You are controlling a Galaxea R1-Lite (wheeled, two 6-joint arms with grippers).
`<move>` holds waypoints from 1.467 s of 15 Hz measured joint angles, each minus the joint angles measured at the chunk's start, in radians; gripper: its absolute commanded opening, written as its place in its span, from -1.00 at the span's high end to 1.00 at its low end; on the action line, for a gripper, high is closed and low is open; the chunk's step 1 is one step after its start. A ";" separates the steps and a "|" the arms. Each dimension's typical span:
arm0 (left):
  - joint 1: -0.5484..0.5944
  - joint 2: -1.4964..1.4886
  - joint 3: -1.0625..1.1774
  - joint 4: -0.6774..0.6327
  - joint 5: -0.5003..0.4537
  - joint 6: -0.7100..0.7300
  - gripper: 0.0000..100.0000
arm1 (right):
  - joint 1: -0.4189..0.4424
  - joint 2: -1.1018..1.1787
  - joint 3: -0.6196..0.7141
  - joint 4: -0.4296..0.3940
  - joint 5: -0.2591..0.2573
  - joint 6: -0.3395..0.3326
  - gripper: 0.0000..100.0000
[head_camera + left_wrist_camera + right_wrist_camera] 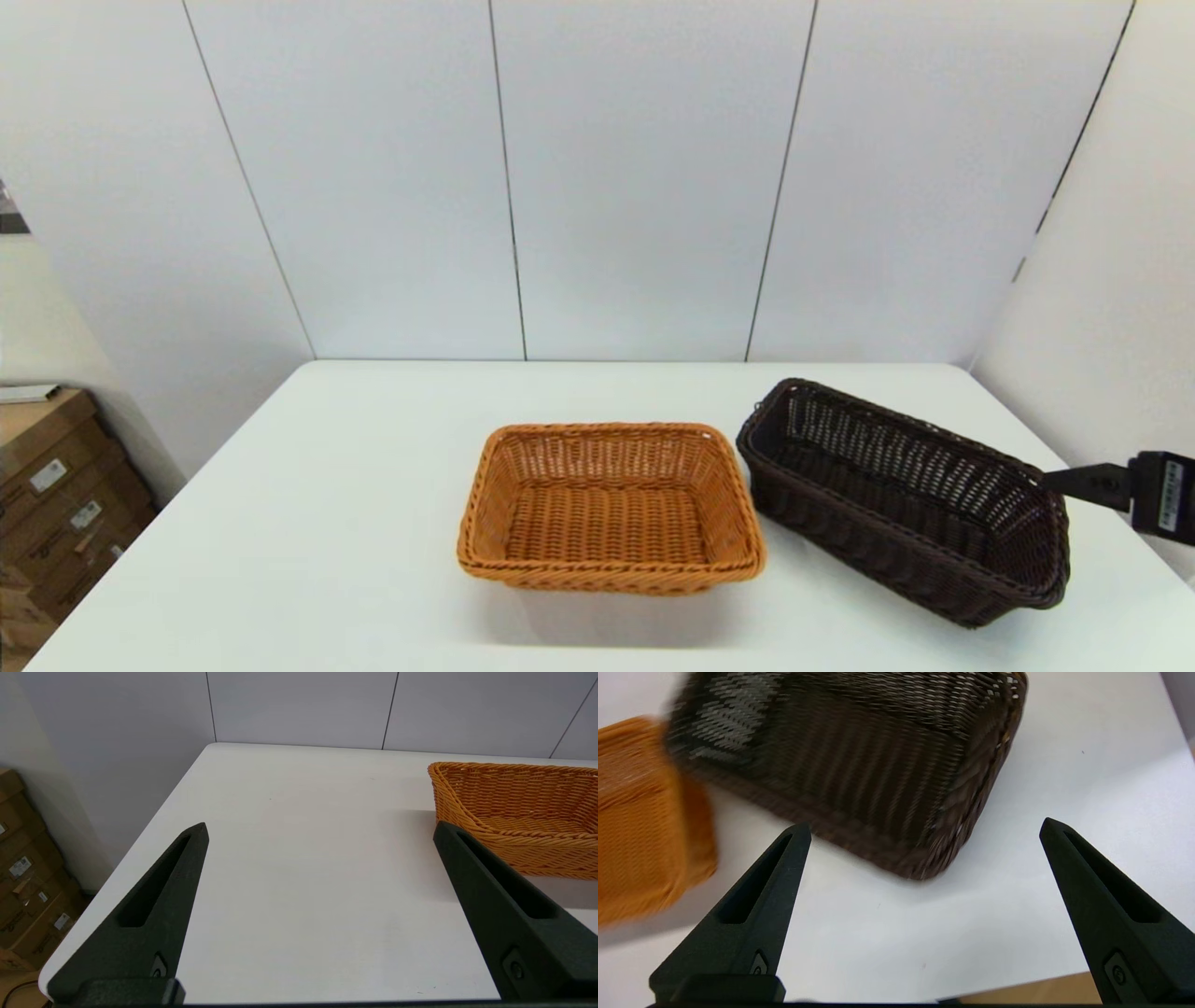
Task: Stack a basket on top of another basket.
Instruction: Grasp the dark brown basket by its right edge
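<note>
The dark brown basket (pixel 901 504) lies angled on the right side of the white table (pixel 355 523), its near left corner close to the orange-tan basket (pixel 607 509) at the table's middle. My right gripper (pixel 1047 478) comes in from the right edge, level with the dark basket's right end. In the right wrist view it (pixel 925 823) is open, with that basket's corner (pixel 878 779) just ahead of the fingertips and the orange-tan basket (pixel 640 821) off to the left. My left gripper (pixel 321 826) hangs open over the table's front left, with the orange-tan basket (pixel 518 812) off to its right.
Stacked cardboard boxes (pixel 56 495) stand on the floor past the table's left edge, also in the left wrist view (pixel 28 882). White wall panels close the back, and a side wall (pixel 1102 308) runs close along the table's right edge.
</note>
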 measured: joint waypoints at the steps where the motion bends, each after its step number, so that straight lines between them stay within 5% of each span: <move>1: 0.000 0.000 0.000 0.001 0.000 0.000 -1.00 | -0.017 0.079 -0.032 -0.006 -0.007 0.007 -1.00; 7: 0.000 0.000 0.000 0.000 0.000 0.000 -1.00 | -0.056 0.431 -0.116 -0.118 -0.084 0.060 -1.00; 22: 0.000 0.000 0.000 0.000 0.000 -0.001 -1.00 | -0.047 0.582 -0.052 -0.120 -0.100 0.206 -1.00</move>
